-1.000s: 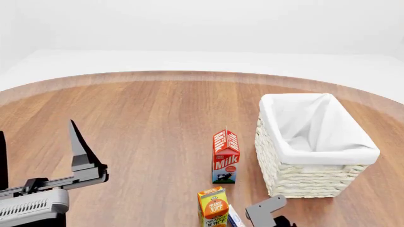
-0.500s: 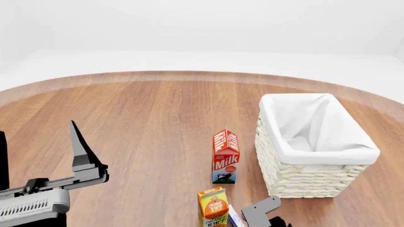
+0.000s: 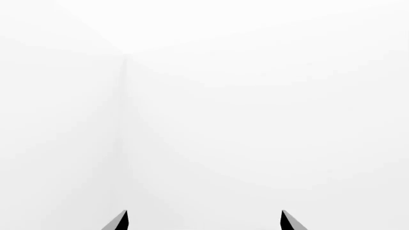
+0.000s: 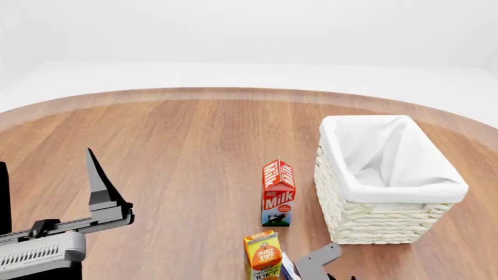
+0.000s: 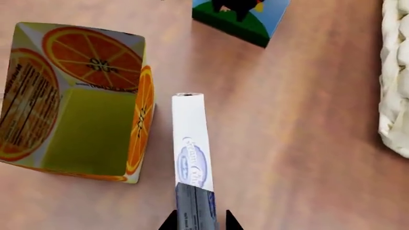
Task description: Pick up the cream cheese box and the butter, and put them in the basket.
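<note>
The cream cheese box (image 5: 191, 153), blue and white, stands on its thin edge on the wooden table, close beside the orange juice carton (image 5: 76, 100). My right gripper (image 5: 200, 223) is open, with a dark fingertip on each side of the box's near end and a small gap on one side. In the head view only a sliver of the box (image 4: 290, 268) shows at the bottom edge. The white woven basket (image 4: 365, 219) stands to the right with nothing in it. My left gripper (image 3: 203, 221) is open, raised and facing a blank white wall. The butter is out of view.
A red milk carton (image 4: 278, 192) stands just left of the basket, behind the orange juice carton (image 4: 262, 255). The basket's wall (image 5: 396, 72) lies close on one side of the right gripper. The round wooden table (image 4: 179, 151) stretches far to the left and back.
In the head view the right arm's grey part has sunk lower and slightly left toward the box. The left arm and the objects have not moved.
</note>
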Robot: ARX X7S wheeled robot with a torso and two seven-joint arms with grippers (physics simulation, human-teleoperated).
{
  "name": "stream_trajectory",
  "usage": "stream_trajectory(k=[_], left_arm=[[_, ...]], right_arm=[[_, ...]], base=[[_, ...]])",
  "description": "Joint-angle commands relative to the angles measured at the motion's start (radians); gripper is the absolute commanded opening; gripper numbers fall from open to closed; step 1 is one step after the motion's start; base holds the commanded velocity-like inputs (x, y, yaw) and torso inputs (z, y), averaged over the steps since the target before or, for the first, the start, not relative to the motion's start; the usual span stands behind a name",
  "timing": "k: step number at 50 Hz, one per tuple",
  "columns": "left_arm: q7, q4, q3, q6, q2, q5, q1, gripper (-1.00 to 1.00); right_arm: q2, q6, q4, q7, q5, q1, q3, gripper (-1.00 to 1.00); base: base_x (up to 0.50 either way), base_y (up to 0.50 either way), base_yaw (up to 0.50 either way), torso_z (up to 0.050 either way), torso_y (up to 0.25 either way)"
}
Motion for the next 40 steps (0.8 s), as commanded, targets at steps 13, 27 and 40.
stream_trajectory(k=[13,27,40], left_arm=[[0.012,-0.006,-0.014,-0.005,0.010,0.006,-0.001,1.00],[0.008,0.003,-0.012,-0.008,0.005,0.005,0.001,1.00],[0.002,0.019,-0.018,-0.015,-0.002,-0.002,0.002,1.00]], right_arm=[[0.015,-0.040,-0.030,-0.017,-0.057,0.000,-0.030,-1.00],[0.123,0.026,-0.431,0.136,-0.037,-0.090,0.089,-1.00],[0.172,0.083,-0.623,0.177,0.013,-0.150,0.143,-1.00]], base=[[0.00,0.00,0.00,0.000,0.000],[0.00,0.00,0.00,0.000,0.000],[0.00,0.00,0.00,0.000,0.000]])
